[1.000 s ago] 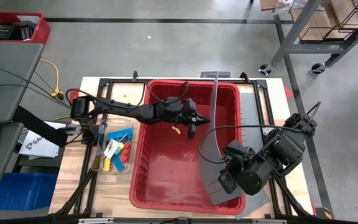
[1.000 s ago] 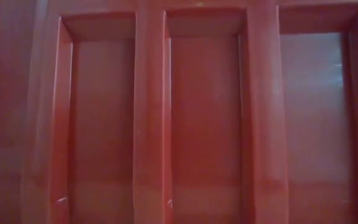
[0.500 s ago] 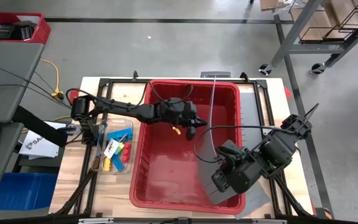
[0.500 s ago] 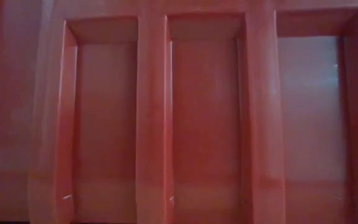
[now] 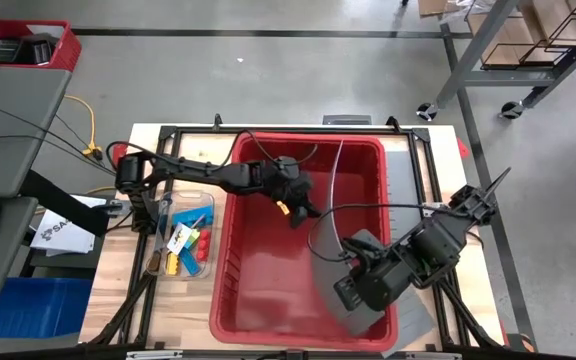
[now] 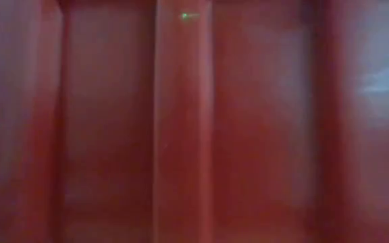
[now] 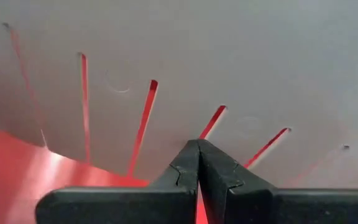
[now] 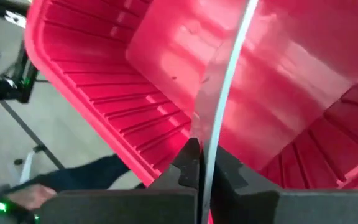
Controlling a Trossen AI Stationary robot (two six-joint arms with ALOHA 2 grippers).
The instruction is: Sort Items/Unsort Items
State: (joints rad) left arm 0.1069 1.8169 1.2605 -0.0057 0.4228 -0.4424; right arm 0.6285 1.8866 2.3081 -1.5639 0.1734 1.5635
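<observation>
Two dark arms reach into the large red bin point(image 5: 268, 290) that fills the middle of the table point(image 5: 438, 150). The left gripper point(image 5: 301, 207) hangs over the bin's far half, near its centre line, its jaws pressed together on nothing; in the left wrist view its fingertips point(image 7: 197, 163) meet edge to edge in front of a grey slotted sheet point(image 7: 229, 62). The right gripper point(image 5: 346, 290) sits high at the bin's near right corner, its jaws pinched on the thin edge of that grey sheet point(image 5: 333, 235), which stands on edge and curves from the far rim down to the near right corner. The items point(image 5: 183, 243), small coloured blocky pieces, lie in a clear tray point(image 5: 208, 270) on the table just outside the bin's left wall, toward the near side. The low view shows only the bin's ribbed red wall point(image 6: 181, 135).
</observation>
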